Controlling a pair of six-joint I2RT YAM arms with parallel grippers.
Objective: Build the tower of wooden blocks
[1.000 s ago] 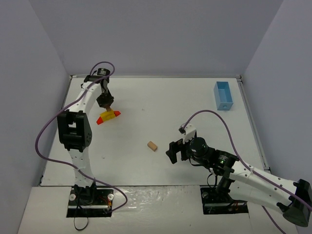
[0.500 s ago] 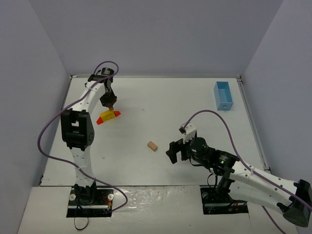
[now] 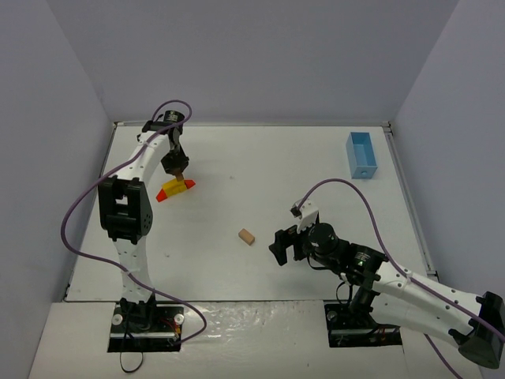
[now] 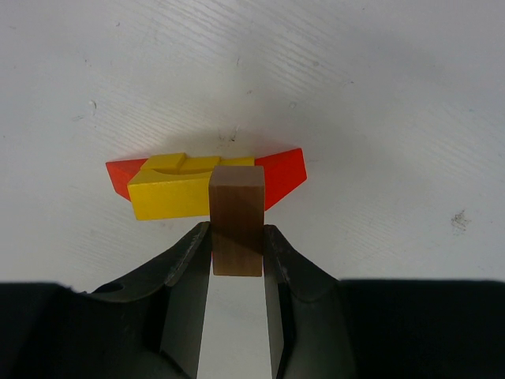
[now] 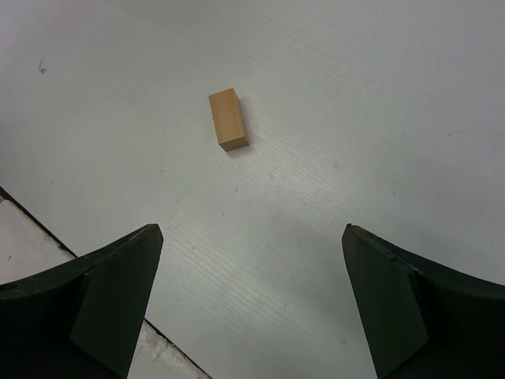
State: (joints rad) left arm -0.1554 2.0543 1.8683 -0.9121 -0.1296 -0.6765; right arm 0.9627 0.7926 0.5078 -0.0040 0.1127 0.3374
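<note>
The tower (image 3: 175, 189) is a low stack at the far left: red wedges (image 4: 282, 175) under a yellow piece (image 4: 170, 195). My left gripper (image 4: 237, 241) is shut on a brown cuboid block (image 4: 237, 229) and holds it just above the yellow piece; it shows from above in the top view (image 3: 177, 166). A loose tan block (image 3: 247, 236) lies mid-table, also in the right wrist view (image 5: 228, 119). My right gripper (image 3: 281, 245) is wide open and empty, just right of the tan block.
A light-blue rectangular box (image 3: 361, 155) stands at the far right of the table. The table's front edge (image 5: 47, 237) runs close under the right gripper's left finger. The purple cables arc above both arms.
The left gripper with the brown block shifted slightly to the right over the yellow and red stack a second ago, then stayed still. The right arm has barely moved.
</note>
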